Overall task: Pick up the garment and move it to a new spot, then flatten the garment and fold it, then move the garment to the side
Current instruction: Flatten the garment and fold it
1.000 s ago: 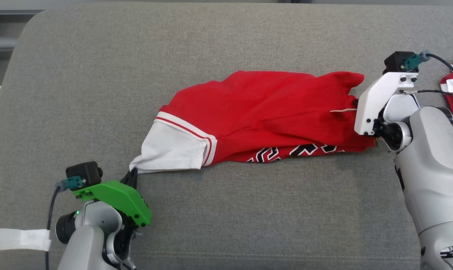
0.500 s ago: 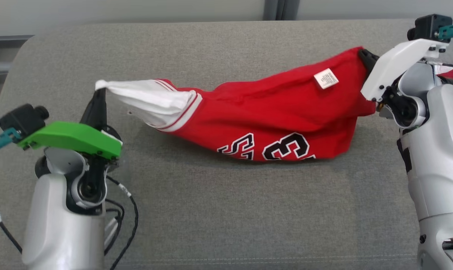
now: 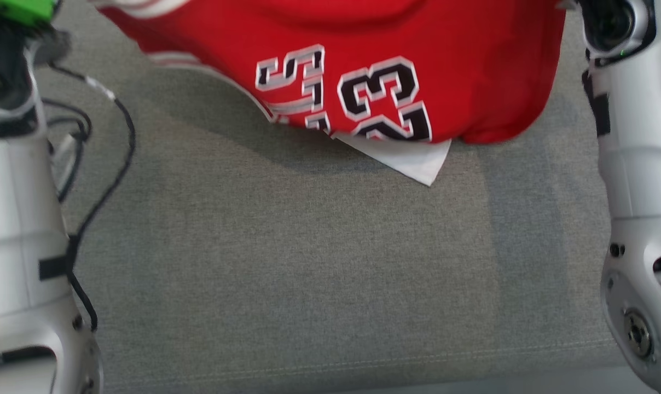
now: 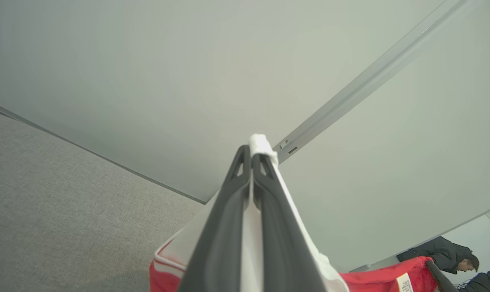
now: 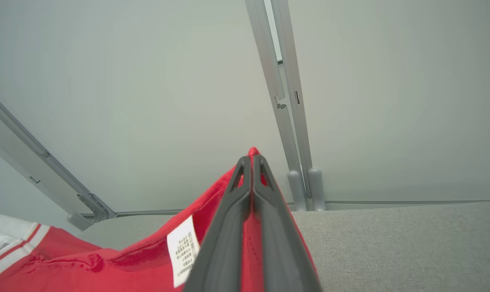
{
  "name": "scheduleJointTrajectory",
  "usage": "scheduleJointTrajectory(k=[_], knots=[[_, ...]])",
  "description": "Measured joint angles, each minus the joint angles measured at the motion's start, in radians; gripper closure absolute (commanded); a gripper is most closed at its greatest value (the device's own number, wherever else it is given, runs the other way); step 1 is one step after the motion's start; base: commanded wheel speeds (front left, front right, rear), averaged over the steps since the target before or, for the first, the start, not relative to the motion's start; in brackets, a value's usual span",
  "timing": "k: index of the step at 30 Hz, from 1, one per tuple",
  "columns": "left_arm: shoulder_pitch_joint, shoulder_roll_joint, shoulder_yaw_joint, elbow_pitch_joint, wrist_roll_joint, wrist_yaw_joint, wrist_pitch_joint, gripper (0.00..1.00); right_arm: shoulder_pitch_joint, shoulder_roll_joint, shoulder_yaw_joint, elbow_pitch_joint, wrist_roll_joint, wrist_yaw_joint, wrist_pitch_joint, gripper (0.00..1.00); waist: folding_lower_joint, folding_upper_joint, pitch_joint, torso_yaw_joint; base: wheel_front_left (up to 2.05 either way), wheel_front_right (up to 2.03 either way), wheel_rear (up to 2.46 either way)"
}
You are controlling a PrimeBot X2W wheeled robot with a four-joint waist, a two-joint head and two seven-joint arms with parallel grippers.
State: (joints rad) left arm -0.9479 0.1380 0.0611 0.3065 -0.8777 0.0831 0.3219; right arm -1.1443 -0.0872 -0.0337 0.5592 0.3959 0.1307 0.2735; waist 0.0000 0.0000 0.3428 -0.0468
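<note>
Head view: garment (image 3: 407, 33), red jersey with black-and-white numerals, hangs across the upper part of the frame above a grey padded surface (image 3: 308, 262) and casts a shadow on it; a white corner (image 3: 412, 161) points down from its lower edge, and whether that corner touches the padding cannot be told. Left forearm (image 3: 18, 246), pale, at the left edge, with a green cover (image 3: 13, 8) at the top corner and a black cable (image 3: 106, 186) looping beside it. Right forearm (image 3: 637, 164), pale, at the right edge, just beside the garment's red side. Left wrist view: left gripper (image 4: 251, 156), two dark fingers (image 4: 224, 227) pressed together and clamped on white fabric of the garment, a white tuft (image 4: 261, 144) standing past the tips; red cloth with white striped trim falls away below, against a pale wall with a metal rail (image 4: 370, 81). A person in dark clothing (image 4: 448, 255) shows small at the lower right. Right wrist view: right gripper (image 5: 252, 160), fingers closed tight on a red edge of the garment, a bit of red cloth just past the tips; a white care label (image 5: 183, 249) lies on the red fabric left of the fingers, white striped trim (image 5: 9, 247) at the lower left.
</note>
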Motion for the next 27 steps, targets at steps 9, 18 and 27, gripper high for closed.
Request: scheduleJointTrajectory(k=[9,18,27], knots=[[-0.424,0.033,-0.024,0.070,0.018,-0.021,-0.022,1.00,-0.337,0.018,-0.060,0.148,-0.142,0.000,-0.232,1.00,0.0002,0.0000,0.162,-0.041,0.00,0.00,0.00],[-0.710,0.023,-0.012,0.131,0.045,-0.139,-0.253,1.00,-0.532,0.036,-0.240,0.282,-0.326,0.000,-0.503,1.00,0.0002,0.0000,0.219,-0.101,0.00,0.00,0.00],[-0.720,-0.002,-0.072,0.133,-0.013,-0.207,-0.350,1.00,-0.564,0.036,-0.171,0.273,-0.355,0.000,-0.535,1.00,0.0000,0.0000,0.252,-0.108,0.00,0.00,0.00]])
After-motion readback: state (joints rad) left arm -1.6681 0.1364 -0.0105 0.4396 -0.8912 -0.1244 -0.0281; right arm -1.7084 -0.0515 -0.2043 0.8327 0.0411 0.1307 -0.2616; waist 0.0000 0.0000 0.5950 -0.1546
